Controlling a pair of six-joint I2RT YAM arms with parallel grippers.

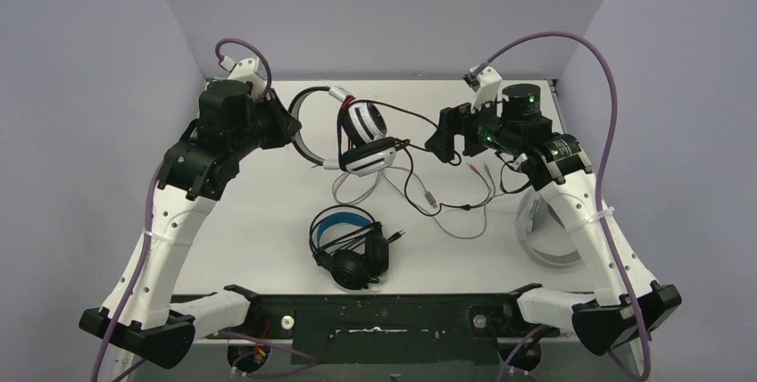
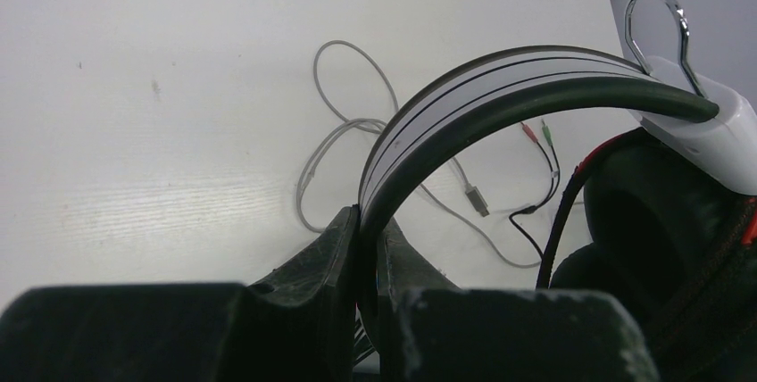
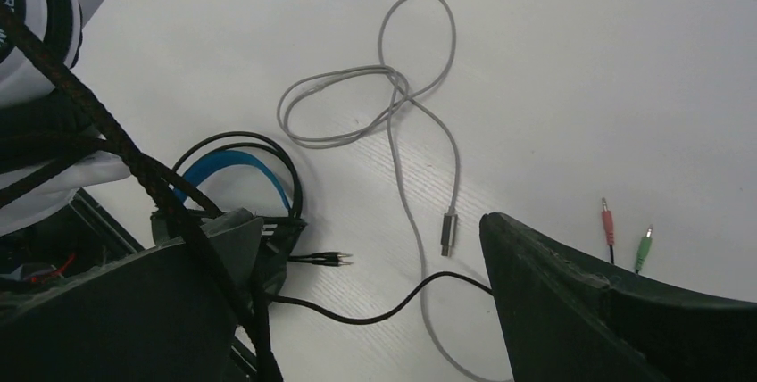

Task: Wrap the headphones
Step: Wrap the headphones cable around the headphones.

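Lying closest to the near edge of the bench point(image 1: 268, 212), around its middle, the black headset point(image 1: 348, 253) with the blue-lined band has its cable gathered beside it. A white headset point(image 1: 546, 260) sits toward the near right corner, partly hidden behind the right arm.

Further back, near the middle, the left pincer point(image 2: 368, 226) is clamped on the band of a third headset point(image 1: 364, 123) and holds it above the surface. Just to its right, the right pincer point(image 3: 357, 230) has its jaws wide apart and grips nothing.

The step in hand looks like winding this lifted headset's cable. Next, the right pincer probably needs to close on the loose cable and carry it around the cups while the left holds steady.

Only the right wrist view shows the braided cable point(image 3: 116, 145) draped across one finger, with the pink and green plugs point(image 3: 625, 228) lying beyond the other. Only the left wrist view shows how squarely the band sits between the shut fingers. A grey cable point(image 3: 420, 123) lies looped and loose mid-bench.
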